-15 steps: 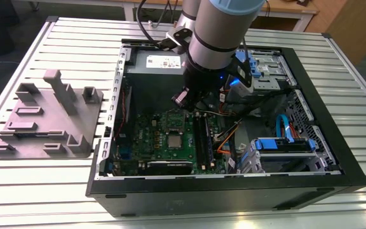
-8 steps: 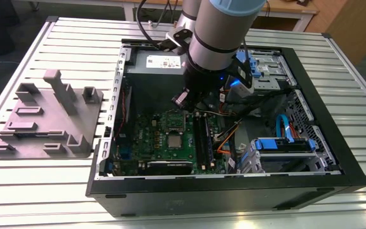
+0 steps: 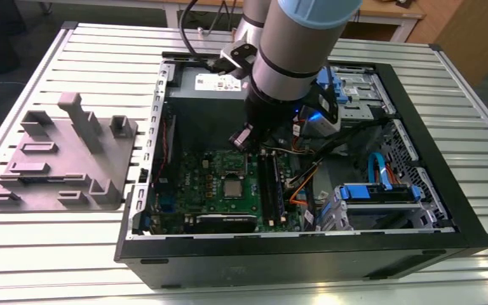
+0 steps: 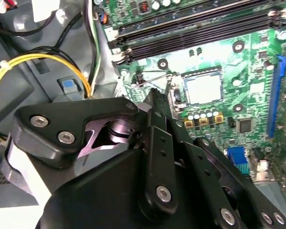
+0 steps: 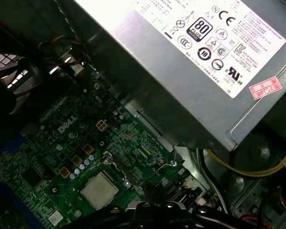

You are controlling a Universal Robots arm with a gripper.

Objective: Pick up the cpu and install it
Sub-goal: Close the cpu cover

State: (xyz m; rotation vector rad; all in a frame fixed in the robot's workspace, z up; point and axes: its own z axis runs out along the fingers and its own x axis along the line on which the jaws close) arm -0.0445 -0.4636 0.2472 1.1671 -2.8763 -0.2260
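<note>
Bright exterior view, dim first wrist view, glare washing motherboard (image 4: 214, 57)

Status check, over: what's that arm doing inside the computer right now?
End effector above green motherboard, clear of cpu. Cpu sits in socket. Nothing covers it.

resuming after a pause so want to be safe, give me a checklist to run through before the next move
1. Chip lies flat in the socket: ok.
2. Socket lever locked down: cannot tell.
3. End effector apart from the chip, beside the socket: ok.
4. Yellow cables away from the socket: ok.
</note>
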